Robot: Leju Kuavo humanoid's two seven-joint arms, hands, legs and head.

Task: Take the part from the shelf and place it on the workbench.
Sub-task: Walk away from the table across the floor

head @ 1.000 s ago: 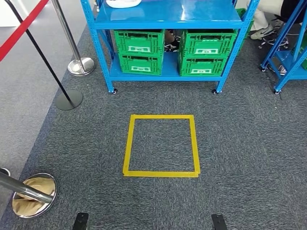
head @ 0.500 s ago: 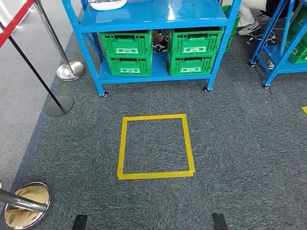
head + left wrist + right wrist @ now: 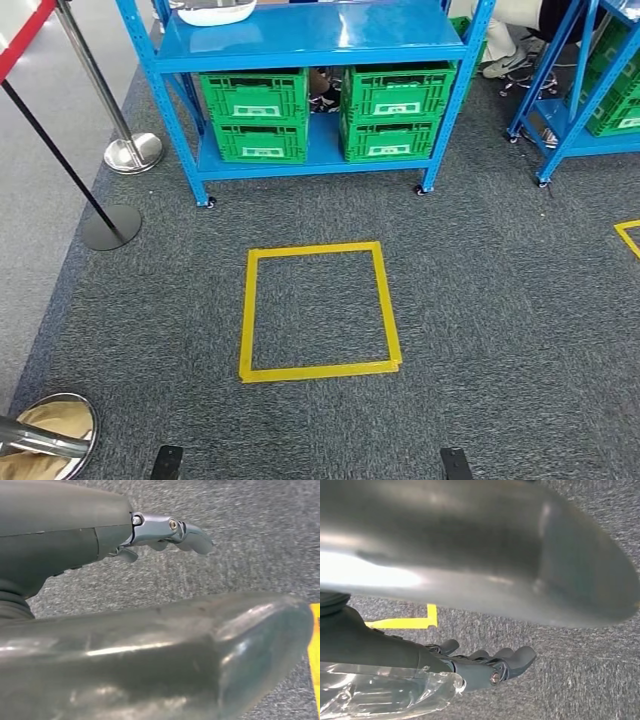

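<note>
Both hands hang over grey carpet [image 3: 490, 330], holding nothing. Left hand [image 3: 113, 580]: thumb and fingers [image 3: 188, 532] stretched out, apart. Right hand [image 3: 444, 630]: same, fingers [image 3: 508, 660] extended and spread; clear plastic film [image 3: 376, 695] wraps its wrist cover. Yellow tape corner [image 3: 427, 620] on the floor just beyond the right hand.

Ahead of both hands: yellow tape square [image 3: 317, 310] on the carpet. Further out, blue shelf [image 3: 302, 45]; lower tier holds four green crates [image 3: 260, 115] in two stacks of two, white labels too small to read. White part [image 3: 215, 12] sits on the upper tier, left end, well apart from either hand. Stanchion posts [image 3: 113, 100] off to the left, second blue rack [image 3: 573, 100] to the right.
</note>
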